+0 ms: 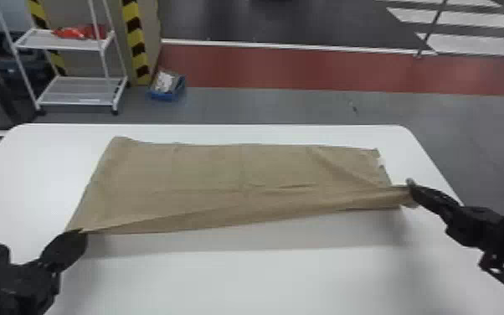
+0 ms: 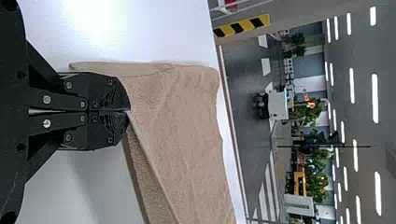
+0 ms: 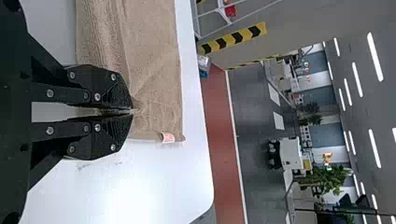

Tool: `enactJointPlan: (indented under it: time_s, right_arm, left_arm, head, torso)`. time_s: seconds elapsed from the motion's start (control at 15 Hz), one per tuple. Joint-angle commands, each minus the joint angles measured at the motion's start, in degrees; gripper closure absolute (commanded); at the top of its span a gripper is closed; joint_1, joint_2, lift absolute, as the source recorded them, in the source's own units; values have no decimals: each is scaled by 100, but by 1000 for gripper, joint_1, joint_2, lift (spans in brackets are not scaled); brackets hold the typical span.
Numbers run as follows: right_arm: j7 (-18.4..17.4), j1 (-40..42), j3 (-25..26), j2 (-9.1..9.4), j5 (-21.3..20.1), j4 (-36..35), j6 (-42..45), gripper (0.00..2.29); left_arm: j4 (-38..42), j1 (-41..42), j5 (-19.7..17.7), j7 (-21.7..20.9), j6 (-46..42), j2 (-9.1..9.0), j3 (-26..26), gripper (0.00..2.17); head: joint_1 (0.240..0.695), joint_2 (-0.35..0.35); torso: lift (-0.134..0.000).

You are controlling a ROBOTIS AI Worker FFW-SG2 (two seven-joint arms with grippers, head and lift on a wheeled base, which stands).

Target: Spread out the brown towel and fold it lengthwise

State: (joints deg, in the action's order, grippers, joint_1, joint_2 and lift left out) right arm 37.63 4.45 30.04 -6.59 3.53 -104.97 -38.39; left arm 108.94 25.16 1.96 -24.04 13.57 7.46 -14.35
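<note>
on the white table (image 1: pixel 238 280) lies the towel (image 1: pixel 205 167), its near edge lifted; the left gripper (image 1: pixel 81 231) and right gripper (image 1: pixel 411 190) each pinch a near corner (red floor strip (image 1: pixel 289 69) behind).

The head view looked forward and down from high above the near side of the white, round-cornered table (image 1: pixel 243 276). The wrist views, turned sideways, looked from lower and closer, at the table's left and right parts, out past its far edge. All three shared the brown cloth towel (image 1: pixel 205 167) on the table and yellow-and-black striped edging (image 1: pixel 136 42) beyond it.
</note>
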Motion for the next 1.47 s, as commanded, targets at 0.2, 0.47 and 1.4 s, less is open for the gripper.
enactJointPlan:
  time_s: [0.2,0.47,1.4]
  right_arm:
    - [-1,100,213,0,165,-182,-236,1028]
    - [-10,47,222,9,174,-314,-570,1028]
    - [-1,-6,327,0,279,-454,-868,1031]
  left_arm:
    - [-145,130,112,189,-323,89,11,1696]
    - [-215,227,76,304,-904,124,-68,1177]
    - [-672,262,120,313,-1519,230,-41,208]
  head:
    - [695,-124]
    - [695,-112]
    - [695,-112]
  torso:
    - [-124]
    - [-124]
    - [-124]
